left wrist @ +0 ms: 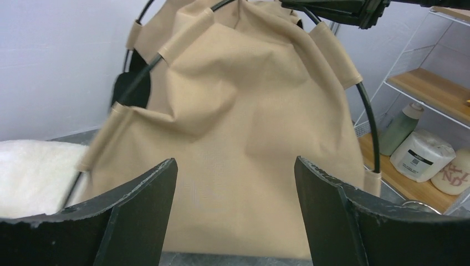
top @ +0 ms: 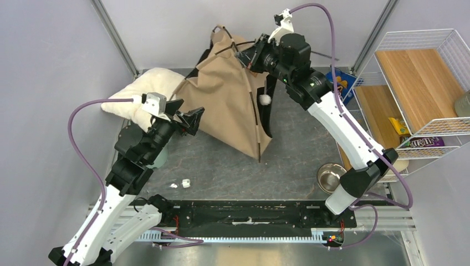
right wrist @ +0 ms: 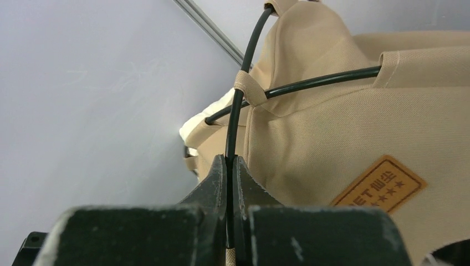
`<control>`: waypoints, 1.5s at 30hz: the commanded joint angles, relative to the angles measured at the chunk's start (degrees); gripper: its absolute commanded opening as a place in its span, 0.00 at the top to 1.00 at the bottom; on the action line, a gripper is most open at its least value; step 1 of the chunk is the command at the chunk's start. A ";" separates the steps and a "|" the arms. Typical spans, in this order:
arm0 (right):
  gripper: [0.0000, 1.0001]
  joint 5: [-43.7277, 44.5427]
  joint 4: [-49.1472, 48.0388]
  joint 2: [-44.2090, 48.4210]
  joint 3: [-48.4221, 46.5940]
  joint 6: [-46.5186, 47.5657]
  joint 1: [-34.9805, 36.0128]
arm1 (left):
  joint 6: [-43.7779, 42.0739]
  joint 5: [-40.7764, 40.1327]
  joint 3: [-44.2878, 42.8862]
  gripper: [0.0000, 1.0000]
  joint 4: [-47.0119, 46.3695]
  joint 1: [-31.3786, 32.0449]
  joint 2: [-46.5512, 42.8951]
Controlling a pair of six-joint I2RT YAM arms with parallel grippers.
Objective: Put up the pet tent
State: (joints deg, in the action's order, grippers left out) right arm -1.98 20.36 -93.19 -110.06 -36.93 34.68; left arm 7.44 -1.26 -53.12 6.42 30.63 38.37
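The tan pet tent [top: 230, 97] stands partly raised at the back of the table, with thin black poles, a white pompom [top: 265, 99] and a brown label patch [right wrist: 379, 185]. My right gripper [top: 245, 57] is at the tent's top, shut on a black pole [right wrist: 235, 122] near where the poles cross. My left gripper [top: 191, 119] is open and empty, just left of the tent's lower side. In the left wrist view the tent fabric [left wrist: 238, 138] fills the space beyond my spread fingers [left wrist: 149, 194].
A fluffy white pillow [top: 147, 94] lies behind and left of the tent. A white wire shelf [top: 421, 88] with wooden boards and items stands on the right. A metal bowl [top: 330, 177] sits near the right arm. Small white bits [top: 185, 182] lie on the mat.
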 commanded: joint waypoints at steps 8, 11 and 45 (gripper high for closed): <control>1.00 14.24 -17.43 -2.10 -0.05 -5.34 4.73 | -0.58 -3.73 -3.33 0.17 3.66 0.13 -3.05; 1.00 20.39 -18.95 -4.46 -0.96 -6.72 7.68 | -0.59 -5.79 -4.17 0.18 4.86 0.13 -3.29; 0.75 36.22 -6.98 -11.95 -0.95 -12.89 16.21 | 6.27 1.55 -6.03 0.25 3.64 0.15 19.28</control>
State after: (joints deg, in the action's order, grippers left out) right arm 33.08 13.28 -108.05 -110.28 -49.08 50.70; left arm 11.31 -0.38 -59.40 15.07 30.63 56.21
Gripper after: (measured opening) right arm 0.243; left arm 0.772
